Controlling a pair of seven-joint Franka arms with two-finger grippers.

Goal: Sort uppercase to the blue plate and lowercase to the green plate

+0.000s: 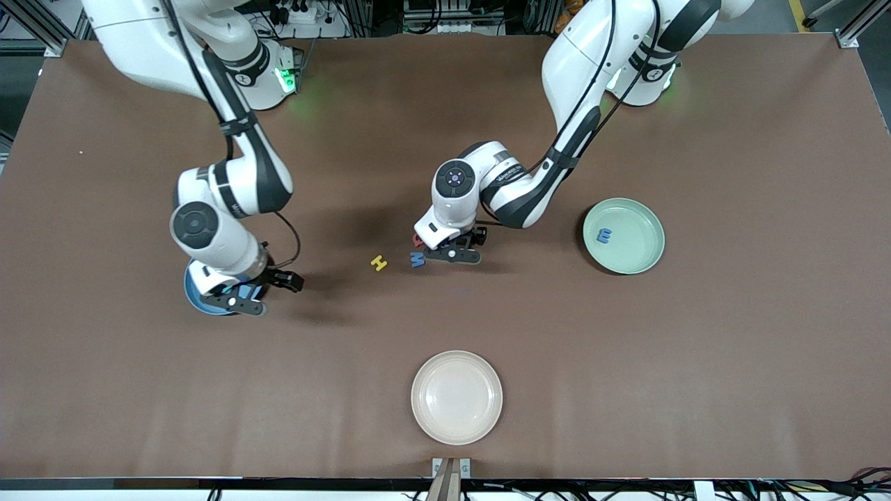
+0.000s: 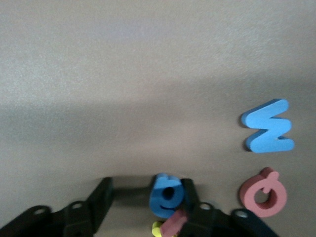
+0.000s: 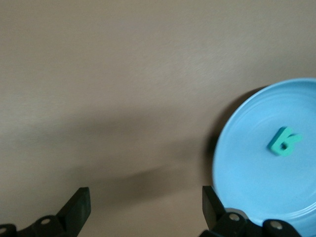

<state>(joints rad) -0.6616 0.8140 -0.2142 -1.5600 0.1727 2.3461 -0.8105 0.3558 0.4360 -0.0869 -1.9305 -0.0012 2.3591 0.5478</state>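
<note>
Foam letters number eight across the views, and there are three plates and two hands. In the front view the green plate (image 1: pixel 644 254) sits at mid-height toward the left arm's end of the table and holds one letter, the blue m (image 1: pixel 604 236). The blue plate (image 3: pixel 256 187) lies at mid-height toward the right arm's end, largely covered by the right hand (image 1: pixel 240 300), which hangs over it with its two fingers spread wide and gripping nothing. One letter, the teal R (image 3: pixel 285 140), lies in that plate.

Three capitals lie on the bare table near the centre of the front view: the yellow H (image 1: pixel 378 263), the blue M (image 1: pixel 417 259) just beside it, and the red Q (image 2: pixel 270 192), half hidden under the left arm.

The left hand (image 1: pixel 454 255) is down at the table beside the M. Its fingers are partly spread around the blue a (image 2: pixel 165 195), one finger touching it and the other apart from it. At the lower edge of the left wrist view, a red letter (image 2: pixel 174 222) and a yellow letter (image 2: pixel 157 229) show only in part.

One cream plate (image 1: pixel 456 431), holding nothing, sits at the lower centre of the front view.
</note>
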